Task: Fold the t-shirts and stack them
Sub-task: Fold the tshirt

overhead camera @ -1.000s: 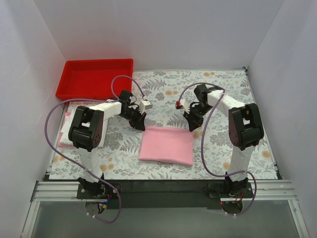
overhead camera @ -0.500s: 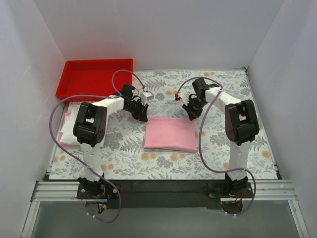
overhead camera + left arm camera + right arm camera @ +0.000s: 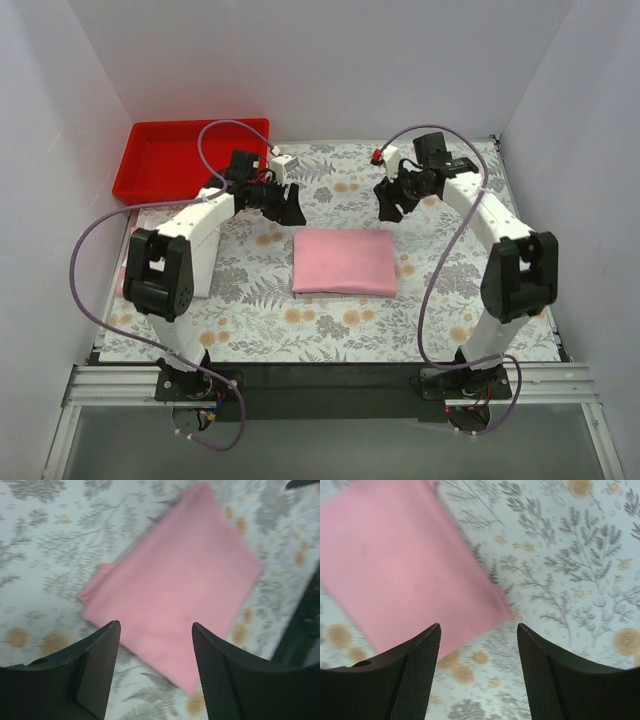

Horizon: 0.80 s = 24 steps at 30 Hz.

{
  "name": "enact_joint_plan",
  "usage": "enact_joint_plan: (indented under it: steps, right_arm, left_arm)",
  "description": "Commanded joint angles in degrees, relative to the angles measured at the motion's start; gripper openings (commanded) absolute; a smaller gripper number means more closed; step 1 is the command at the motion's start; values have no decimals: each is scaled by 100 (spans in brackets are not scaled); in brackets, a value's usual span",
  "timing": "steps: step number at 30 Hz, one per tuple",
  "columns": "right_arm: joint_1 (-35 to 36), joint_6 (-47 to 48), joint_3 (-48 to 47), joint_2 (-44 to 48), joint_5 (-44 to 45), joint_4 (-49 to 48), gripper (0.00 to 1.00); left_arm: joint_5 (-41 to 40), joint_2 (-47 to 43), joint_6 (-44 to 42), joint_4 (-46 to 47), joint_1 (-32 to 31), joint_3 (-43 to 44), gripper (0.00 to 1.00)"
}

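A light pink t-shirt (image 3: 343, 262), folded into a rectangle, lies flat in the middle of the floral tablecloth. My left gripper (image 3: 290, 208) hovers just past its far left corner, open and empty. My right gripper (image 3: 388, 205) hovers past the far right corner, also open and empty. In the left wrist view the pink t-shirt (image 3: 175, 590) lies below and beyond the spread fingers of the left gripper (image 3: 155, 624). In the right wrist view the t-shirt (image 3: 405, 565) fills the upper left, and the right gripper (image 3: 478, 626) has the t-shirt's corner and tablecloth in view between its fingers.
A red tray (image 3: 190, 155) stands empty at the far left corner. A sliver of pink cloth (image 3: 121, 282) shows at the left edge, mostly hidden under a white cloth. White walls close in on three sides. The arm bases sit on the near rail (image 3: 320, 385).
Both grippers were shut on the shirt's far corners and pulled it farther away. Now both have opened, let go and lifted toward the far side, leaving the shirt flat.
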<state>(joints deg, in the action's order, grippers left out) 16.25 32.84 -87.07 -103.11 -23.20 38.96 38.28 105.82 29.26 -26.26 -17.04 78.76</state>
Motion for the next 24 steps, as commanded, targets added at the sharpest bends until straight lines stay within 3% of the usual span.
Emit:
enact_joint_plan:
  steps: [1,5,6,12,16,24]
  right_arm:
    - [36,-1039,610,853,-1474,50,70]
    - [132,-2122,1586,1222,-3106,-405,71]
    - [159,-2376,1770,1258,-3268,-598,71]
    - [431,-4179,3221,1364,-3920,-2444,72]
    - [449,-4471,3705,935,-3763,-3060,71]
    - [-95,-3909,4241,-59,-3385,-3061,70]
  left_arm:
    - [987,-931,1483,103,-238,-509,59]
    - [1655,-1467,3249,1286,-659,-1764,63]
    - [1752,-1677,3949,2030,-765,-2298,64]
    - [1771,-1556,5220,3714,-1407,-3322,65]
    - [1551,-1082,5336,4094,-1364,-3543,65]
    - [1665,210,5055,4050,-863,-3789,65]
